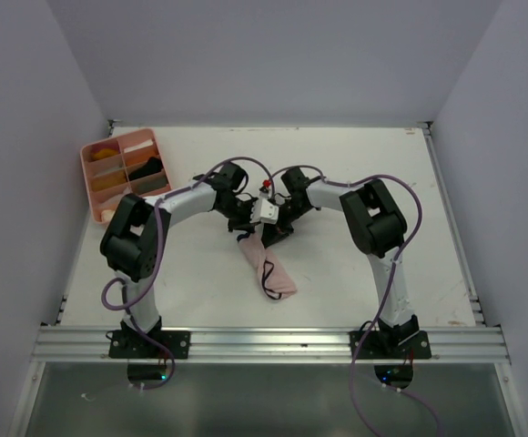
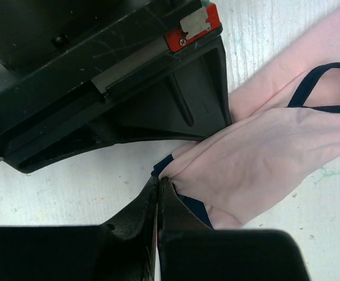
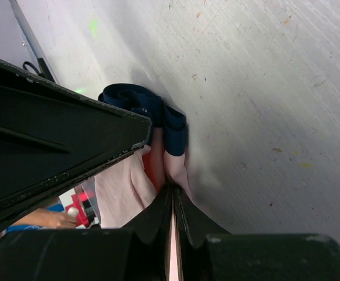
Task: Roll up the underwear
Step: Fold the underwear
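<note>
The pale pink underwear point(image 1: 271, 271) with thin dark edging lies mid-table, its far end lifted between the two arms. My left gripper point(image 2: 158, 182) is shut, its tips pinching the cloth's edge where the dark trim shows; the pink underwear point(image 2: 264, 158) spreads off to the right. Pink cloth shows between the tips of my right gripper point(image 3: 173, 188), which is shut on the underwear point(image 3: 123, 193). The navy band point(image 3: 158, 111) is bunched just beyond them. In the top view the left gripper point(image 1: 245, 220) and the right gripper point(image 1: 279, 224) meet close together over the cloth's far end.
A pink compartment tray point(image 1: 91, 177) holding dark and orange items stands at the far left. The right gripper's black body point(image 2: 99, 88) fills the upper left wrist view, very near my left fingers. A metal rail point(image 1: 264, 344) runs along the near edge.
</note>
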Robot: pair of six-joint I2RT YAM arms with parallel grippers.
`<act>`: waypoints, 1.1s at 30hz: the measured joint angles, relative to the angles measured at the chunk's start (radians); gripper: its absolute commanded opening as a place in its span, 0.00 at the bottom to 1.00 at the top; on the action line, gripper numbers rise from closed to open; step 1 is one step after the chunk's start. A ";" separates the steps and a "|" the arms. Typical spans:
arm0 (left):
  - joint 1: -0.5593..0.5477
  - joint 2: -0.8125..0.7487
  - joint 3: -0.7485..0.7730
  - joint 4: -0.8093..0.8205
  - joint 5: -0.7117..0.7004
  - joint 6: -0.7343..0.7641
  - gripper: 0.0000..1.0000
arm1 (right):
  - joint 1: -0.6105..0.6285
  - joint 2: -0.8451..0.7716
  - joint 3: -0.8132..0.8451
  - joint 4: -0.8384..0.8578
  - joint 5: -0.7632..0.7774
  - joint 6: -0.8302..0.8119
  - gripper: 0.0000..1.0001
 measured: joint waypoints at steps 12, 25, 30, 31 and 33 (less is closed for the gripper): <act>-0.019 0.046 0.003 0.019 -0.008 0.000 0.00 | -0.011 -0.003 0.011 -0.044 0.006 -0.027 0.11; -0.019 0.053 0.007 0.024 -0.008 -0.008 0.00 | -0.153 -0.343 -0.288 0.199 -0.097 0.267 0.18; -0.019 0.053 0.006 0.026 -0.009 -0.012 0.00 | -0.063 -0.348 -0.537 0.629 -0.126 0.665 0.23; -0.019 0.052 0.006 0.027 -0.009 -0.015 0.00 | -0.048 -0.337 -0.559 0.674 -0.126 0.712 0.23; -0.019 0.052 0.006 0.030 -0.010 -0.026 0.00 | -0.014 -0.301 -0.576 0.762 -0.126 0.804 0.24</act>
